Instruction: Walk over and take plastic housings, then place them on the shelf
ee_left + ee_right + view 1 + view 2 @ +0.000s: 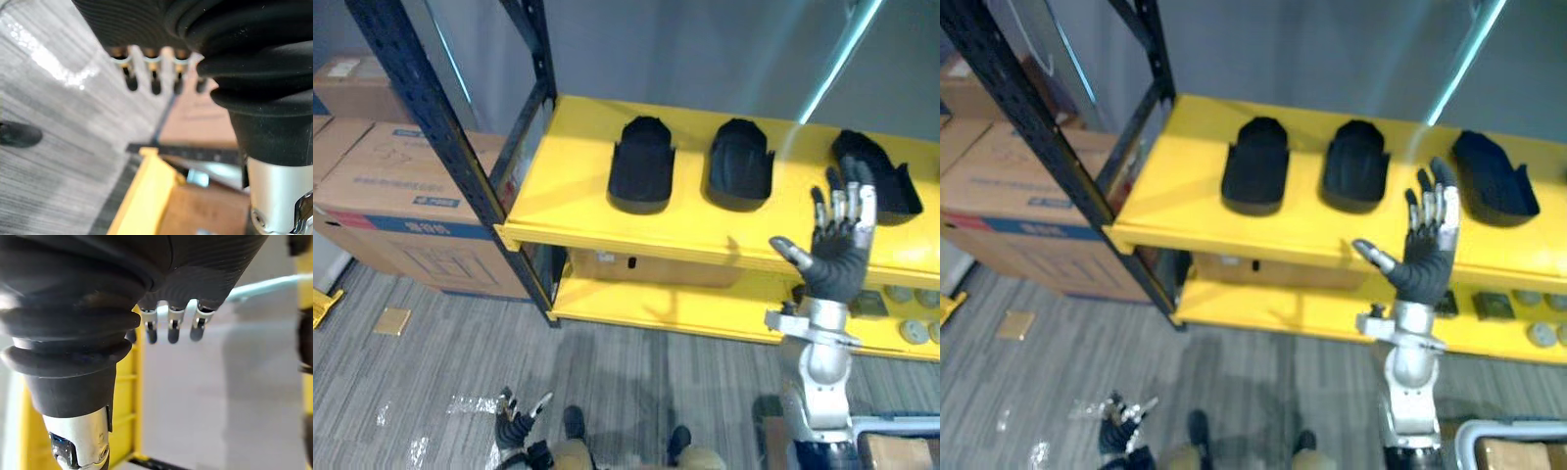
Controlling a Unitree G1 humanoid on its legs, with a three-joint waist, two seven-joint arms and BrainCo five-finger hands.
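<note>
Left eye view: three black moulded plastic housings lie in a row on the top board of a yellow metal shelf [563, 217], hollow side up, each well apart from the next: the left housing [641, 164], the middle housing [740, 164] and the right housing [879, 178]. The right robot hand [839, 257] is raised in front of the shelf's near edge, between the middle and right housings, with its fingers straight, its thumb spread wide, and nothing in it. It touches no housing. The left robot hand [515, 423] hangs low near the grey floor [421, 372], fingers loosely spread and empty. Brown cardboard boxes [401, 186] stand to the left, behind a dark steel upright [431, 108].

Right eye view: the same layout, with the right robot hand just near of the gap between the middle and right housings.

Left wrist view: its fingers [155, 84] hang relaxed over the floor, gripping nothing.

Right wrist view: its fingers [170, 329] are extended and empty, with the yellow frame past them.

The housings look like thin, stiff shells: probably light, unlikely to bend, and smooth enough to slip. A side wall is likely the best hold, thumb inside the hollow and fingers outside. The squared open end near the shelf's front edge would also serve.
</note>
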